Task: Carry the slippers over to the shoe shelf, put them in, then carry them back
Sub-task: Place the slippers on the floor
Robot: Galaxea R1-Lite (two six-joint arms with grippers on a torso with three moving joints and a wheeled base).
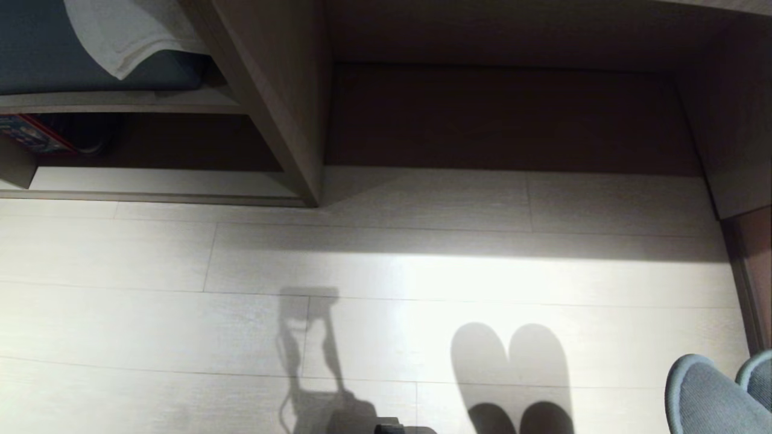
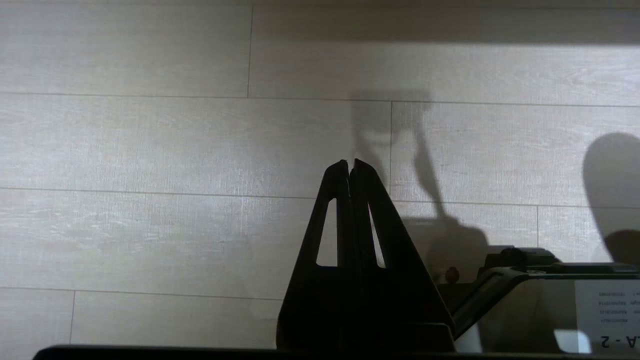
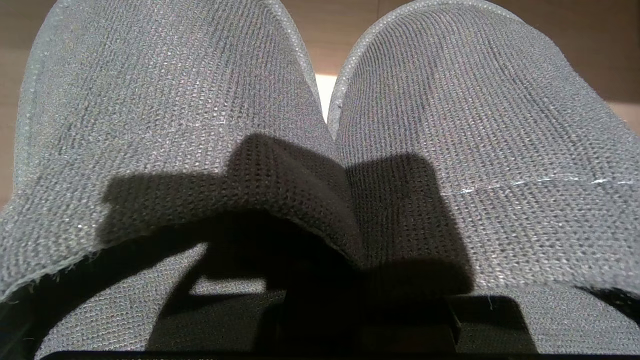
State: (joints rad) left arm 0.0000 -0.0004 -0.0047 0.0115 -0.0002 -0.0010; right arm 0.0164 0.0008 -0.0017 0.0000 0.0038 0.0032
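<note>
The slippers (image 1: 718, 398) are a grey-blue fabric pair. Their rounded toes show at the bottom right of the head view, held off the pale floor. In the right wrist view the slippers (image 3: 165, 100) fill the picture side by side, toes pointing away. My right gripper (image 3: 350, 300) is shut on their inner edges where the two meet, and the fabric hides its fingertips. The shoe shelf (image 1: 512, 114) stands ahead, with a dark brown back and a slanted pale divider (image 1: 271, 90). My left gripper (image 2: 349, 162) hangs shut and holds nothing above the floorboards.
Left of the divider, a shelf board carries a blue cushion (image 1: 72, 66) and a white towel (image 1: 126, 33). A colourful box (image 1: 30, 134) lies below it. A pale side panel (image 1: 733, 120) and a brown strip (image 1: 754, 271) close off the right. Pale plank floor (image 1: 181, 337) lies in front.
</note>
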